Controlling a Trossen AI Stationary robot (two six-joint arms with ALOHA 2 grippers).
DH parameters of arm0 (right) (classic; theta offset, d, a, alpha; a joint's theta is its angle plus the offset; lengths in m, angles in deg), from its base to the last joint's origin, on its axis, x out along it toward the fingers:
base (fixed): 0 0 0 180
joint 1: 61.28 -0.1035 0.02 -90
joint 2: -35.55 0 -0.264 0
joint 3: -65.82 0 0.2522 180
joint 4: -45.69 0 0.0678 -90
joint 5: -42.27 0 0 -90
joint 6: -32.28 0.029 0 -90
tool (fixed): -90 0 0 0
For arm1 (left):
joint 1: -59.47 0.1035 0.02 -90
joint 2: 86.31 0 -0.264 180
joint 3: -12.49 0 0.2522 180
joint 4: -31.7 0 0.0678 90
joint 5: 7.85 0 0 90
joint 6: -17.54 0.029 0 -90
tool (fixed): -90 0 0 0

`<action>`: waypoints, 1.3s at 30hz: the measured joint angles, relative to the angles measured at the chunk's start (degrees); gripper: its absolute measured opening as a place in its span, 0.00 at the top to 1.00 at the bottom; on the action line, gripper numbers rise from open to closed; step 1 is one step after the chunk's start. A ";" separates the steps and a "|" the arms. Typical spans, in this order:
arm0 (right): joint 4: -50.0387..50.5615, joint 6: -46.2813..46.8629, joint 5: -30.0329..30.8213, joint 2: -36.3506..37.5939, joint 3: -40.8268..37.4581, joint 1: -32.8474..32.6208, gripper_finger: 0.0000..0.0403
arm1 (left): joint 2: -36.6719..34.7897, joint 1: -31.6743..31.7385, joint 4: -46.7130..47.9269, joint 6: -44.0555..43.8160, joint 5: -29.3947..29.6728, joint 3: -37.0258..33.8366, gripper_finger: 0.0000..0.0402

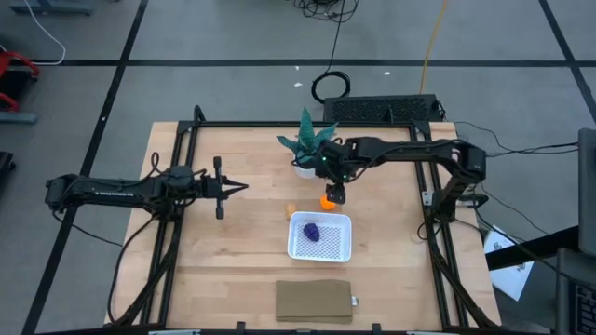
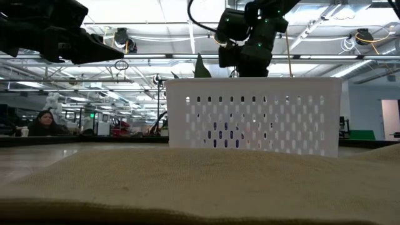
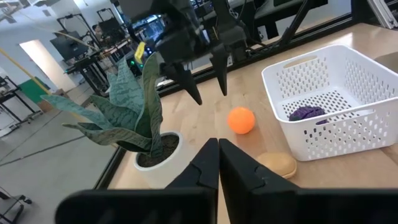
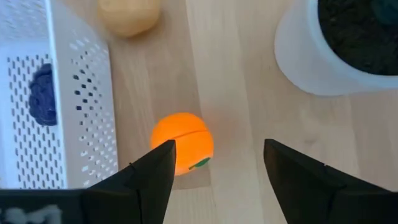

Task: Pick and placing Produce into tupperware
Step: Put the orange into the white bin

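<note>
The white container (image 1: 320, 236) stands on the table near its middle, with the dark purple lump (image 1: 312, 231) inside it. The round orange ball (image 1: 326, 200) lies on the table just beyond the container's far rim. The tan-orange piece (image 1: 291, 210) lies to the ball's left. My right gripper (image 1: 333, 193) is open and hangs above the ball, touching nothing. In the right wrist view the ball (image 4: 182, 143) shows near one finger of my right gripper (image 4: 217, 152). My left gripper (image 1: 226, 188) is shut and empty over the table's left half.
A green spiky plant in a white pot (image 1: 306, 149) stands just beyond the ball, close to my right gripper. A flat tan-brown pad (image 1: 315, 300) lies near the table's front edge. Bare wood shows on the left and right of the container.
</note>
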 joint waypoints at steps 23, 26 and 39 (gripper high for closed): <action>0.50 -4.47 -0.02 -2.98 -2.60 0.00 0.41 | 0.00 -0.01 0.07 -1.25 0.00 0.00 0.98; -1.36 -5.16 -0.02 -2.96 -3.53 0.00 0.41 | 0.00 0.00 0.06 -1.25 0.00 0.00 0.99; -7.29 -7.37 -3.08 -2.96 -6.84 -0.39 0.41 | 0.00 -0.01 0.04 -1.22 0.00 0.00 0.93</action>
